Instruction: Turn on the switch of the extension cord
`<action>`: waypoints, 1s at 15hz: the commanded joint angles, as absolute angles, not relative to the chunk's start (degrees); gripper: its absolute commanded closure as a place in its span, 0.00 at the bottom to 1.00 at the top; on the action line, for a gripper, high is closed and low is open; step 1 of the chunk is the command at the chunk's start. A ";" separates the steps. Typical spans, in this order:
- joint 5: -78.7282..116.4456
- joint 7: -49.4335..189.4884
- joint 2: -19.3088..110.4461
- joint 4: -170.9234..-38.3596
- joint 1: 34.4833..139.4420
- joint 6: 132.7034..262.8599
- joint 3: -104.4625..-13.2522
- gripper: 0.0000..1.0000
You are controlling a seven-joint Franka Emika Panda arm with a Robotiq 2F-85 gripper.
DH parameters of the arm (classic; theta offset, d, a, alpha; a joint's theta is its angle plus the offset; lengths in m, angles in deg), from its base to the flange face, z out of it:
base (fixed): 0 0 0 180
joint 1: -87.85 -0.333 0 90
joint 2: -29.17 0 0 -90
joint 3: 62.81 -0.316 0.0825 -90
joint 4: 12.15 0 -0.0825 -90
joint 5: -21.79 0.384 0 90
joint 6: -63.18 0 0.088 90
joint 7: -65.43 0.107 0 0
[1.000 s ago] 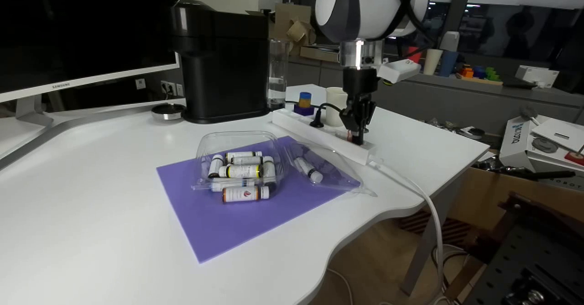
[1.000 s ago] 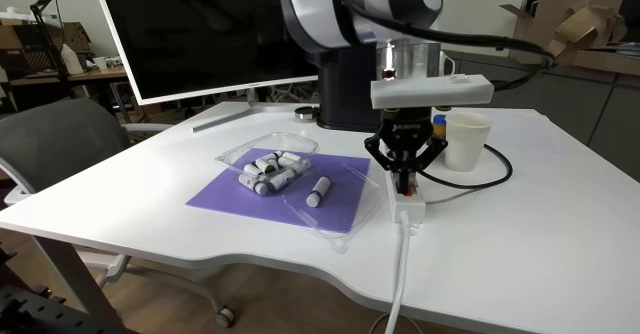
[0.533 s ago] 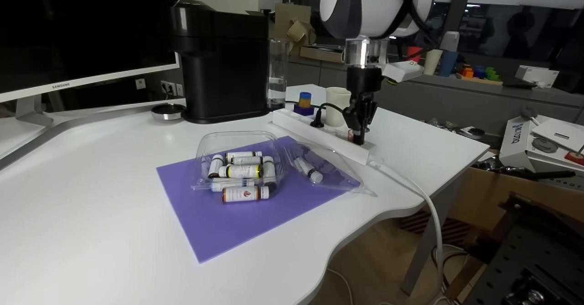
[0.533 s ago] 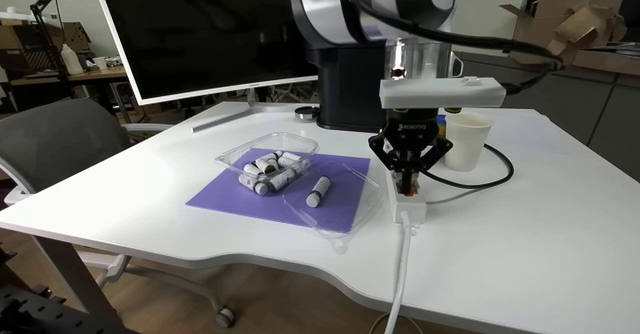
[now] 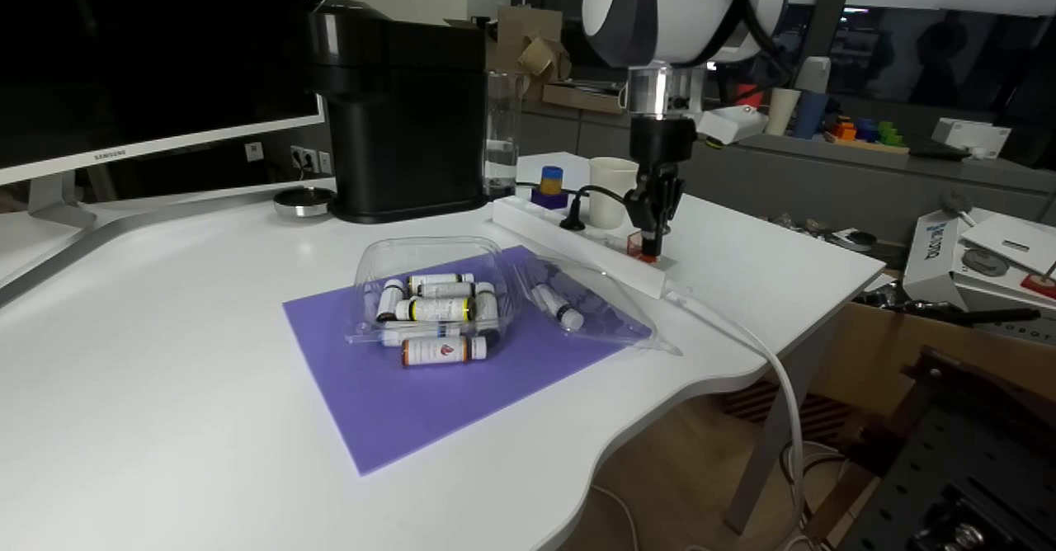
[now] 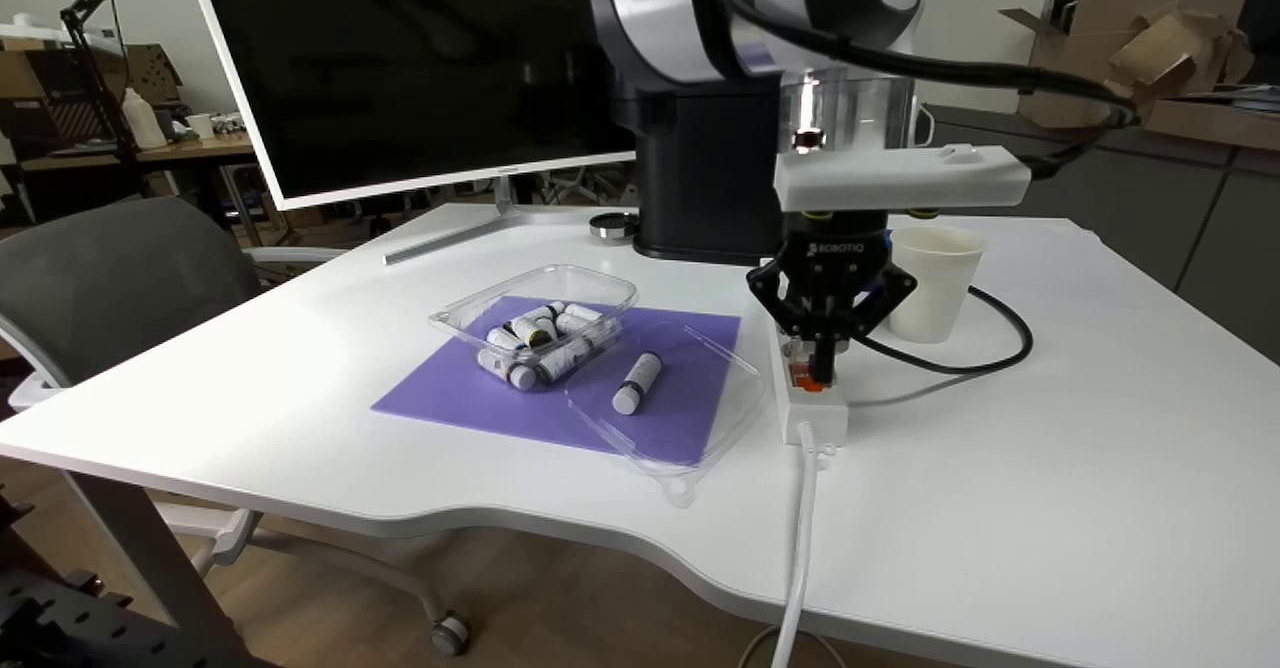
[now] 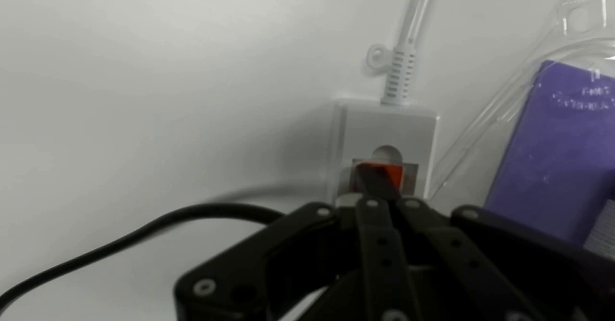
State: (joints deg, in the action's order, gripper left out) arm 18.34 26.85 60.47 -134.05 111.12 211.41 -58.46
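On the white ext. cord (image 7: 390, 129), the red switch (image 7: 396, 173) is partly hidden behind the clenched gripper (image 7: 377, 181). Can't tell if they're touching tbh.

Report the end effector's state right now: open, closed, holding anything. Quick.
End effector: closed, nothing visible in its grip, down at the red-orange switch; whether it is pressing cannot be told.
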 commanded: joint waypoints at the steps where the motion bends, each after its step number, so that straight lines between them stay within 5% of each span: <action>1: 18.41 26.08 61.63 -131.58 111.57 209.33 -58.45 1.00; 15: 19.39 26.80 66.94 -126.64 111.82 205.50 -58.38 1.00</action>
